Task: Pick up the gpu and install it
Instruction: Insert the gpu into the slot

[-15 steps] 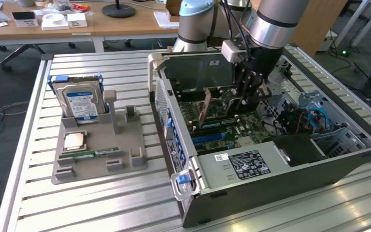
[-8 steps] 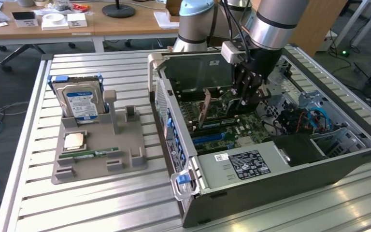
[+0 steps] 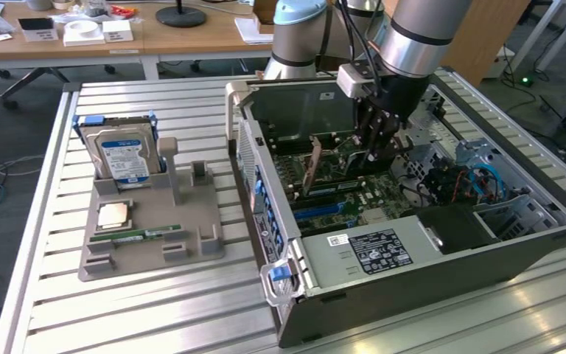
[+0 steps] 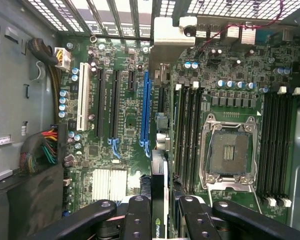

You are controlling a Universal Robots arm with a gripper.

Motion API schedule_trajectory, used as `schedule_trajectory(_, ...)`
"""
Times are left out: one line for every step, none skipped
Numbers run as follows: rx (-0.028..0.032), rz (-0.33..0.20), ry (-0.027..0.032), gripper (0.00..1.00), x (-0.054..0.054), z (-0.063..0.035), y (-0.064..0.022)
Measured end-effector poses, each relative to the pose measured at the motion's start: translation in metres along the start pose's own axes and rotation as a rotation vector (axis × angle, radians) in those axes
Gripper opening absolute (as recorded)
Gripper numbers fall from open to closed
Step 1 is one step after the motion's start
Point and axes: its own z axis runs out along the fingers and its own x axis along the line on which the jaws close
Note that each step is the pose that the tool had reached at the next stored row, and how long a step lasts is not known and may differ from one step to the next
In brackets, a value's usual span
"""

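The gpu [image 4: 159, 175] is a thin dark card seen edge-on, with a green logo near the fingers. My gripper [image 4: 162, 207] is shut on it, one black finger [image 4: 138, 215] on each side. The card hangs over the green motherboard [image 4: 125, 125], just beside the long blue slot [image 4: 146, 110] and in line with the black slot [image 4: 161, 95] next to it. In the exterior view my gripper [image 3: 374, 151] reaches down inside the open computer case [image 3: 411, 287], close above the board; the card itself is hard to make out there.
The slotted rear grille [image 4: 115, 15], the empty CPU socket [image 4: 230, 147], the memory slots [image 4: 275, 140] and a cable bundle [image 4: 45, 145] surround the card. On the table a grey holder [image 3: 200, 243] carries a blue-labelled hard drive [image 3: 121, 151], a CPU chip [image 3: 114, 214] and a memory stick [image 3: 150, 234].
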Motion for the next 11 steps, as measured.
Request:
schedule_trajectory(0.0,0.0,0.0,0.26,0.0,0.0002,0.0)
schedule_trajectory(0.0,0.0,0.0,0.26,0.0,0.0005,0.0)
schedule_trajectory(0.0001,0.0,-0.0002,0.26,0.0,0.0009,0.0)
schedule_trajectory(0.0,0.0,-0.0002,0.26,0.0,0.0013,0.0)
schedule_trajectory(0.0,0.0,0.0,0.26,0.0,0.0017,0.0001)
schedule_trajectory(0.0,0.0,0.0001,0.26,0.0,0.002,0.0001)
schedule_trajectory(-0.0001,0.0,0.0002,0.26,0.0001,0.0022,0.0002)
schedule_trajectory(0.0,0.0,0.0001,0.26,0.0,0.0023,0.0002)
schedule_trajectory(0.0,0.0,0.0,0.26,0.0,0.0023,0.0002)
schedule_trajectory(0.0,0.0,0.0,0.26,0.0,0.0023,0.0002)
schedule_trajectory(0.0,0.0,0.0,0.26,0.0,0.0023,0.0002)
